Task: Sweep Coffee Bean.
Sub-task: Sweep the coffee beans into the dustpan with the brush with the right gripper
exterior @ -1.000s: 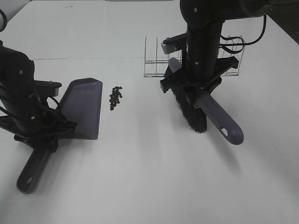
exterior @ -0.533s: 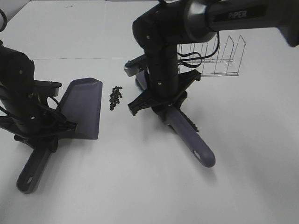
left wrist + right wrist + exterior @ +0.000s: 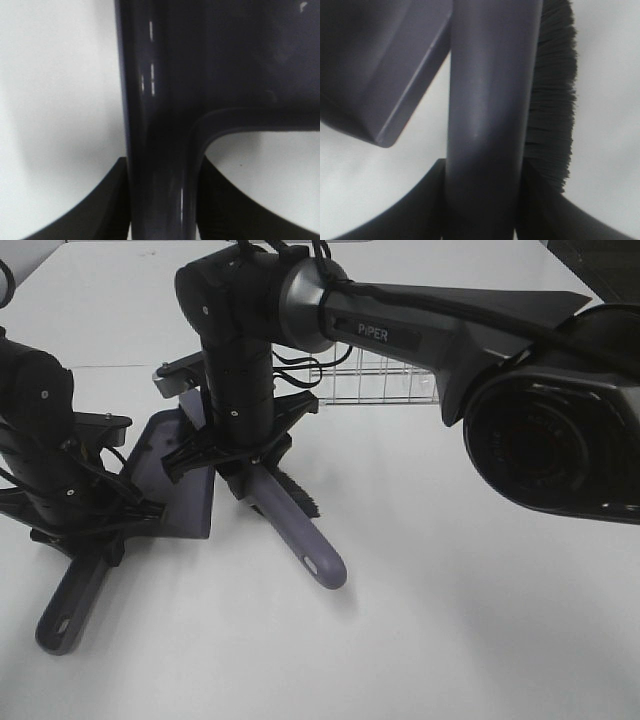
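Sweeping looks close to its end, by my reading: the brush [image 3: 300,535] lies right at the open lip of the dustpan [image 3: 190,505], its bristles [image 3: 552,100] showing on the side turned away from the dustpan. The coffee bean cluster shows in no view. The strip of table [image 3: 450,620] just off the dustpan's lip is covered by the right arm, so I cannot tell whether the beans sit inside the dustpan or against its edge. What probably remains is a last push and checking for strays.

The left gripper [image 3: 160,200] is clamped on the dustpan's handle, a jaw on either side. The right gripper [image 3: 482,200] is clamped on the brush's handle in the same way.

Counted: one dustpan, one brush, two grippers, one wire rack [image 3: 385,385] beyond the dustpan, and no beans that can be counted.
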Tool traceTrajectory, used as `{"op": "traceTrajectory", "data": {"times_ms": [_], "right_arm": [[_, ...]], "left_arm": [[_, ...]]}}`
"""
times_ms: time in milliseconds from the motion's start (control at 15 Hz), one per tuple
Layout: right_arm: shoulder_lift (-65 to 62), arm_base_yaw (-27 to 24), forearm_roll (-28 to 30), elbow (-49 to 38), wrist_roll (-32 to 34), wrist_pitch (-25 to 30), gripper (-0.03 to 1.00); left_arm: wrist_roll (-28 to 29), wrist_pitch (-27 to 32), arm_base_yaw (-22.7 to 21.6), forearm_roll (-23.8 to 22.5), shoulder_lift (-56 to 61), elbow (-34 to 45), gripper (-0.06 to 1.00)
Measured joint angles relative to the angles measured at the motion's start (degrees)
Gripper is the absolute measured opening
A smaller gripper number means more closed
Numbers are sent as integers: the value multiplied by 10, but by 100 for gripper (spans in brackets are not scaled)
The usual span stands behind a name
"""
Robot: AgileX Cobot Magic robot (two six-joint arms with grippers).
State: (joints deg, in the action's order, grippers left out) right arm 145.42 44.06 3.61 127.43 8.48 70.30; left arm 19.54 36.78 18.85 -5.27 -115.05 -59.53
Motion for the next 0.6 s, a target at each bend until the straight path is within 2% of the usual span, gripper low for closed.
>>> {"op": "traceTrajectory", "data": {"times_ms": [267,600], "right_arm": [[-1,7,-24,30,-14,1,32],[-59,6,69,30,-7,3,32]], "left_arm": [[0,0,0,0,0,0,35],[0,0,0,0,0,0,35]]}}
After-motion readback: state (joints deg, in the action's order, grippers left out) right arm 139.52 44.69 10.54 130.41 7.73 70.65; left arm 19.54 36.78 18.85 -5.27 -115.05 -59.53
